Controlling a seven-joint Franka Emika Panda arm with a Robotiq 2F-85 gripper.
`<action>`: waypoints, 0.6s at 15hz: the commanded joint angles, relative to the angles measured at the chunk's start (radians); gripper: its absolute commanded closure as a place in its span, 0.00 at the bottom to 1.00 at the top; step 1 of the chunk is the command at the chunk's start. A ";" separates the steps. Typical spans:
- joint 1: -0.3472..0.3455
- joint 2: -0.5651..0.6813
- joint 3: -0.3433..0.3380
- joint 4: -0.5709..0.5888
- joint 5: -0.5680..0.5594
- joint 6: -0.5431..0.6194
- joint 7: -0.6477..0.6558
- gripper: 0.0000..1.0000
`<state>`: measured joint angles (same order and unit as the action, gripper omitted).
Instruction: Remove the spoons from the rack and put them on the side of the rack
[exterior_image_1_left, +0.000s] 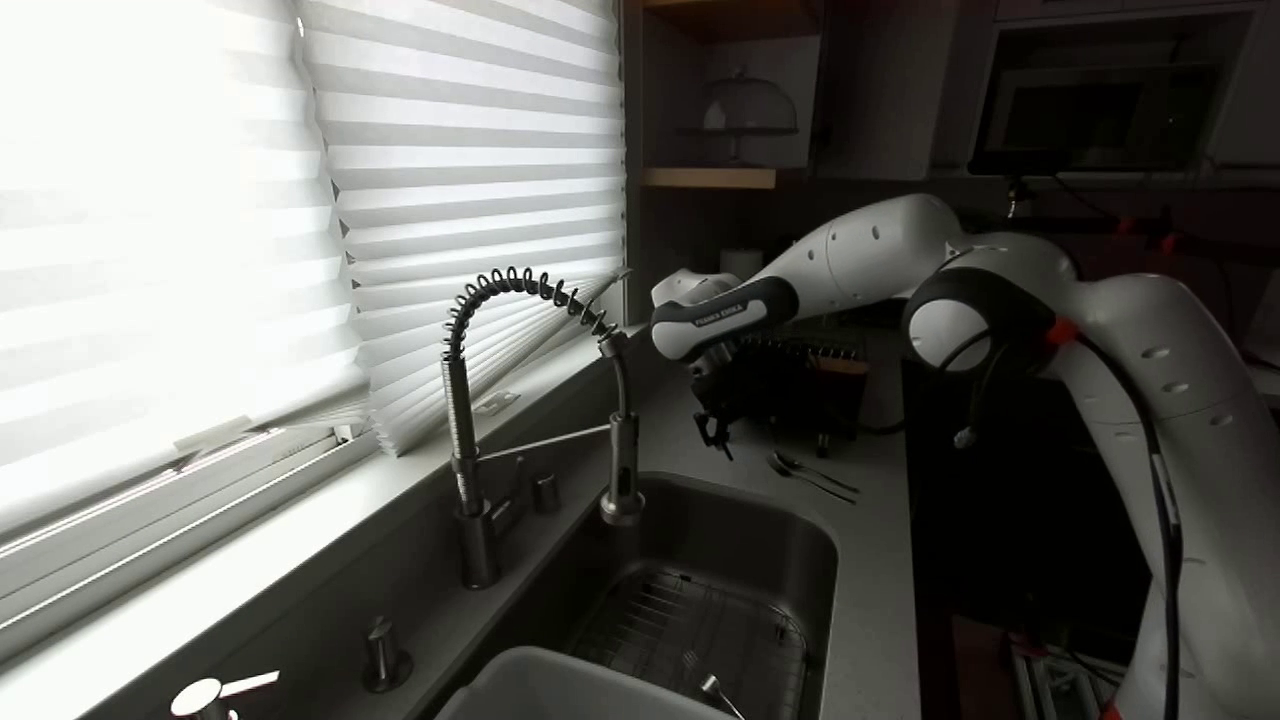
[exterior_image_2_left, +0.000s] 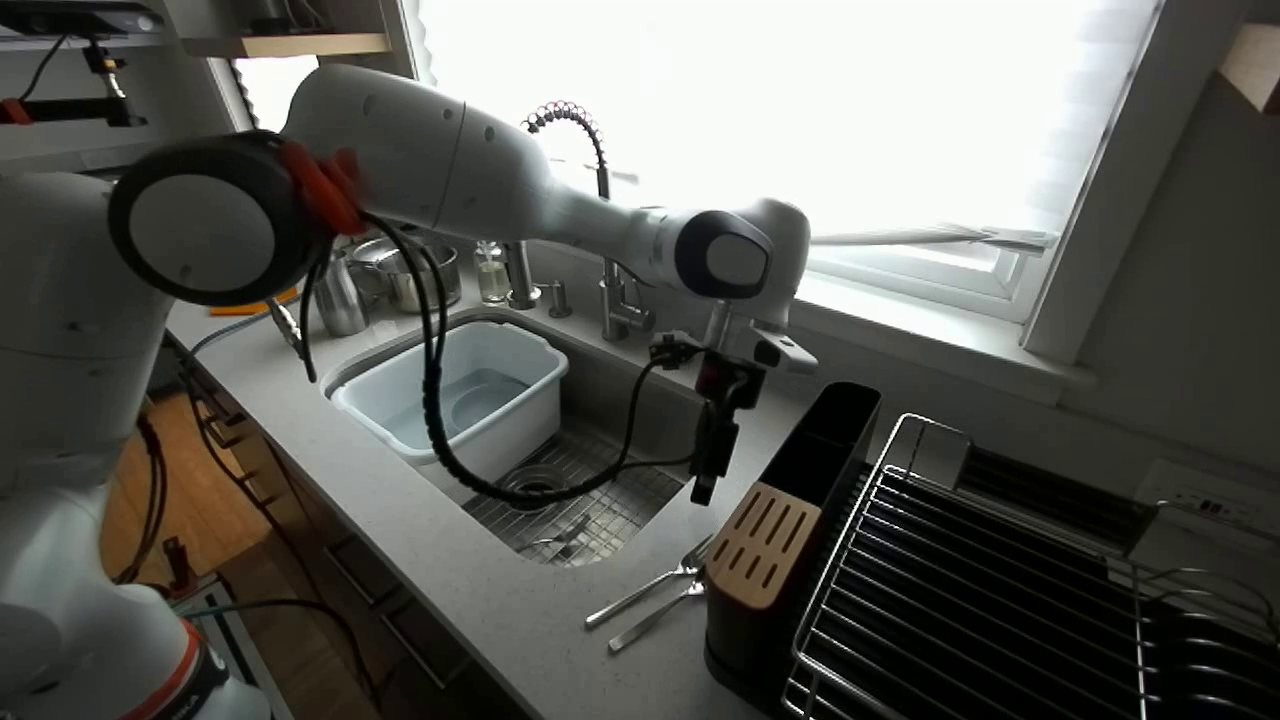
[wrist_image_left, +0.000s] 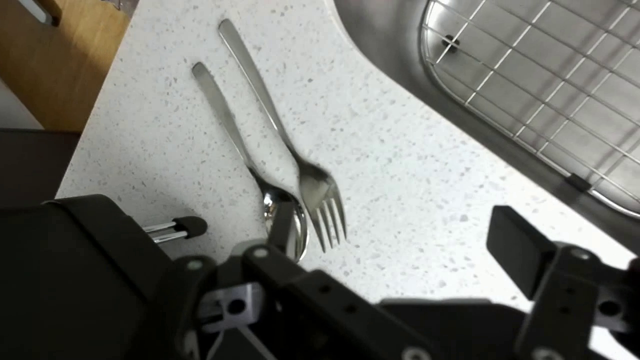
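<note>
Black two-finger gripper (wrist_image_left: 401, 236) held w/ jaws spread wide abv speckled white surface (wrist_image_left: 410, 165); shiny steel spoon (wrist_image_left: 230, 127) partly blocked by gripper (wrist cam).

Seen from opposite ends, the sink (exterior_image_1_left: 745, 515) before us appears in both exterior views. The wrist view looks closely down on counter (wrist_image_left: 400, 150) at the sink's corner.

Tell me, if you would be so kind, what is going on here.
A robot arm is meant to unload the black rack by this sink. A spoon and a fork lie side by side on the counter, next to the rack. The arm's tool hangs open above the counter and holds nothing. Whether the rack has more in it, I can't tell.
</note>
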<state>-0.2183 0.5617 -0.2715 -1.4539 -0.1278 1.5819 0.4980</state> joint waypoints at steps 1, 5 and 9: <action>0.015 -0.108 -0.001 -0.051 0.041 -0.006 0.047 0.00; 0.018 -0.233 0.000 -0.111 0.027 0.027 0.013 0.00; -0.003 -0.345 0.003 -0.162 0.023 0.030 -0.098 0.00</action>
<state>-0.2056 0.3218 -0.2721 -1.5188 -0.1067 1.5820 0.4756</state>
